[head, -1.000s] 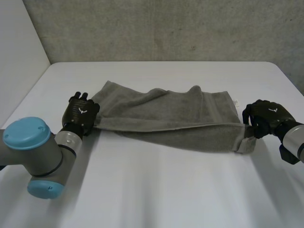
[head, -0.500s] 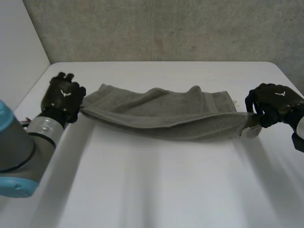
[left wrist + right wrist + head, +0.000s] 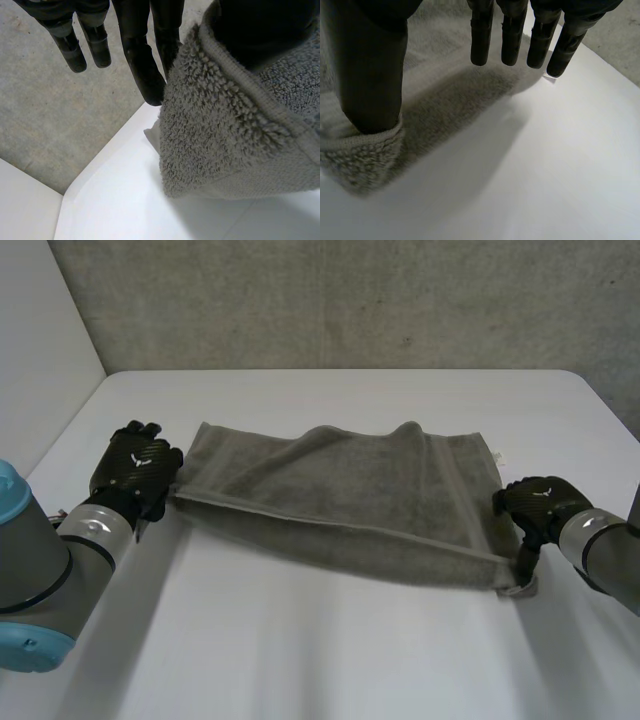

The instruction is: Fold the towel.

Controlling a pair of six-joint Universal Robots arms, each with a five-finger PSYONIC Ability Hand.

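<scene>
One white table [image 3: 330, 660] carries everything, bare on the side of both hands nearest the arms. On it is one grey towel [image 3: 350, 490], stretched between the two hands. Its far long edge lies on the table beyond the fingertips. Its near long edge runs as a taut line from hand to hand and casts a shadow beneath, so it seems raised so that it can be carried over for the fold.

Two arms reach in, one at each short end of the towel.

The left hand [image 3: 135, 465] is at the near corner on its own side and is clamped on the towel. In the left wrist view the terry corner [image 3: 220, 135] wraps over the thumb and is pinched against the nearest of the straight fingers [image 3: 145, 75], hanging below the palm. That hold keeps this end up.

The right hand [image 3: 535, 505] is at the opposite near corner, which sits low by the table. In the right wrist view its fingers [image 3: 512, 35] hang straight and apart from the thumb [image 3: 370, 75]. Only the thumb's tip rests against the hem [image 3: 360, 160]. I judge this hand released, steadying the corner rather than grasping it.
</scene>
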